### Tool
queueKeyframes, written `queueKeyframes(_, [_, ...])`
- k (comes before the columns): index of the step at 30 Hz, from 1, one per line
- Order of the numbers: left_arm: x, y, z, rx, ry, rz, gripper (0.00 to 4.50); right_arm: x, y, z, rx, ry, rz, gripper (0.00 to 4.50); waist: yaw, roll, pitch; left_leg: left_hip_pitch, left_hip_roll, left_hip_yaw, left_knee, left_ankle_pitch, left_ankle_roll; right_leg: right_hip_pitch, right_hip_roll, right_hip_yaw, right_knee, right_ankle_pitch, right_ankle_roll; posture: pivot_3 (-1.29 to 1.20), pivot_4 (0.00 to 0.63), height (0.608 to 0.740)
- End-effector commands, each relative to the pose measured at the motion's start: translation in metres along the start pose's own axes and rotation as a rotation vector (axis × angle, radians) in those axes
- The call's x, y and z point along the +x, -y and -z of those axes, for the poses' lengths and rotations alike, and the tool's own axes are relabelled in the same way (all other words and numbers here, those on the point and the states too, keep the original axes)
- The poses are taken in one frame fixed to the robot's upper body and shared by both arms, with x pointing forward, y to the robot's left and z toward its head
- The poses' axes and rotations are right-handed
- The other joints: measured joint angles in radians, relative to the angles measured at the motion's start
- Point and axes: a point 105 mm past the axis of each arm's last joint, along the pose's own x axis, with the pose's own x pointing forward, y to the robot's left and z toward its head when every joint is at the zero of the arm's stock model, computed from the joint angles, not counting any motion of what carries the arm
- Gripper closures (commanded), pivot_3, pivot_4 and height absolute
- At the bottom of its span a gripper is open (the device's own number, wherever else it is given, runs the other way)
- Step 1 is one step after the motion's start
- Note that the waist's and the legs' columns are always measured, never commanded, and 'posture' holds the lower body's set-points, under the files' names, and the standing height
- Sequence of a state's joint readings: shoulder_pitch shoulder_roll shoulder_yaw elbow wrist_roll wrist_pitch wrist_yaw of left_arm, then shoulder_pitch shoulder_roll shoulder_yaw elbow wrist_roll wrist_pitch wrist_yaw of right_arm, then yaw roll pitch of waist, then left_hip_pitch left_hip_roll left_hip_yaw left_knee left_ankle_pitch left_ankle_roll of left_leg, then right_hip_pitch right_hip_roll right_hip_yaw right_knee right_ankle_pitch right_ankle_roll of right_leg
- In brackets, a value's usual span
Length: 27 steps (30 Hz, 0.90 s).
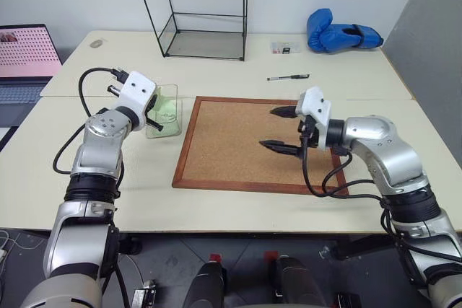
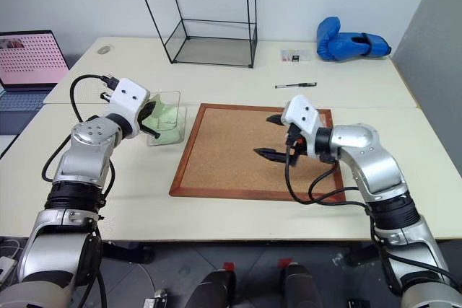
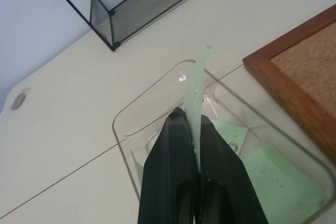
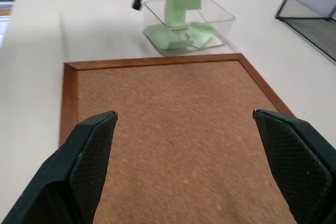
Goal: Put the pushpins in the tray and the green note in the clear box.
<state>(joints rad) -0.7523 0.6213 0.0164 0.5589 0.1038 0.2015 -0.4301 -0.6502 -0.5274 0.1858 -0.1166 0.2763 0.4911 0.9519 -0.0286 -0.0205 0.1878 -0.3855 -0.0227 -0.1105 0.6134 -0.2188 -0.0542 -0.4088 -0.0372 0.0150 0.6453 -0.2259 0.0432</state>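
We are risking the pale green paper note (image 3: 197, 85) clinging to our left gripper (image 3: 195, 129) on release and missing the clear plastic box (image 1: 168, 111), left of centre in the head view. The fingers are clamped on the note, poised over the box. Our right gripper (image 1: 283, 129) is hanging spread wide over the brown-framed corkboard (image 1: 231, 146).

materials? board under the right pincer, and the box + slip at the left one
Board: looks like cork, speckled tan and matte, in a glossy reddish-brown frame, probably wood.
Clear box: transparent, glossy, likely rigid plastic; the table shows through its walls.
Green note: thin pale green sheet, probably paper; it bends between the left pincer's fingers.
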Motion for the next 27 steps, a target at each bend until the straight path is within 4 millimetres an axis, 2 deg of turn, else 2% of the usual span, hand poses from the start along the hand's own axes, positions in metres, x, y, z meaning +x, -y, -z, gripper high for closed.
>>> queueKeyframes(1, [0.003, -0.013, -0.016, 0.037, 0.053, -0.043, 4.5, 0.003, -0.002, -0.018, -0.046, 0.043, -0.006, 0.11, 0.0, 0.0, 0.0, 0.0, 0.0, 0.0, 0.0, 0.0, 0.0, 0.0, 0.0, 0.0, 0.0, 0.0, 0.0, 0.0, 0.15, 0.74])
queueKeyframes(3, [0.005, -0.012, -0.016, 0.032, 0.048, -0.047, 4.5, 0.003, -0.003, -0.018, -0.043, 0.043, -0.007, 0.11, -0.001, 0.0, 0.0, 0.0, 0.0, 0.0, 0.0, 0.0, 0.0, 0.0, 0.0, 0.0, 0.0, 0.0, 0.0, 0.0, 0.15, 0.74])
queueKeyframes(4, [0.006, -0.012, -0.016, 0.032, 0.045, -0.048, 4.14, 0.003, -0.003, -0.018, -0.042, 0.042, -0.007, 0.08, -0.002, 0.0, 0.0, 0.0, 0.0, 0.0, 0.0, 0.0, 0.0, 0.0, 0.0, 0.0, 0.0, 0.0, 0.0, 0.0, 0.15, 0.74])
queueKeyframes(6, [0.007, -0.012, -0.016, 0.032, 0.044, -0.048, 3.9, 0.003, -0.004, -0.018, -0.039, 0.04, -0.006, 0.08, -0.002, 0.0, 0.0, 0.0, 0.0, 0.0, 0.0, 0.0, 0.0, 0.0, 0.0, 0.0, 0.0, 0.0, 0.0, 0.0, 0.15, 0.74])
queueKeyframes(14, [0.008, -0.011, -0.019, 0.019, 0.055, -0.049, 2.31, 0.003, -0.003, -0.018, -0.033, 0.039, 0.003, 0.08, -0.003, 0.0, 0.0, 0.0, 0.0, 0.0, 0.0, 0.0, 0.0, 0.0, 0.0, 0.0, 0.001, 0.0, 0.0, 0.0, 0.15, 0.74])
queueKeyframes(17, [0.006, -0.017, -0.03, 0.006, 0.094, -0.079, 1.75, 0.002, -0.001, -0.019, -0.036, 0.042, 0.017, 0.08, -0.003, 0.0, 0.0, 0.0, 0.0, 0.0, 0.0, 0.0, 0.0, 0.0, 0.0, 0.0, 0.001, 0.0, 0.0, 0.0, 0.15, 0.74])
queueKeyframes(19, [0.003, -0.019, -0.048, -0.057, 0.171, -0.072, 1.41, 0.0, 0.001, -0.02, -0.033, 0.047, 0.033, 0.08, -0.003, 0.0, 0.0, 0.0, 0.0, 0.0, 0.0, 0.0, 0.0, 0.0, 0.0, 0.0, 0.001, 0.0, 0.0, 0.0, 0.15, 0.74])
queueKeyframes(20, [0.0, -0.017, -0.058, -0.097, 0.216, -0.05, 1.41, -0.002, 0.003, -0.02, -0.031, 0.05, 0.043, 0.08, -0.003, 0.0, 0.0, 0.0, 0.0, 0.0, 0.0, 0.0, 0.0, -0.001, 0.0, 0.0, 0.001, 0.0, 0.0, 0.0, 0.15, 0.74])
queueKeyframes(23, [-0.007, -0.005, -0.078, -0.166, 0.291, 0.029, 1.41, -0.008, 0.008, -0.02, -0.017, 0.072, 0.102, 0.08, -0.001, 0.0, 0.0, -0.001, 0.0, 0.0, 0.0, 0.0, 0.0, -0.001, 0.0, 0.0, 0.0, 0.0, 0.0, 0.0, 0.15, 0.74])
queueKeyframes(27, [-0.031, 0.04, -0.102, -0.161, 0.423, 0.216, 1.41, -0.024, 0.027, -0.015, -0.014, 0.128, 0.33, 0.08, -0.002, 0.0, 0.0, -0.001, 0.0, 0.0, 0.0, 0.0, 0.0, -0.001, -0.001, 0.0, 0.0, 0.0, 0.0, 0.0, 0.15, 0.74])
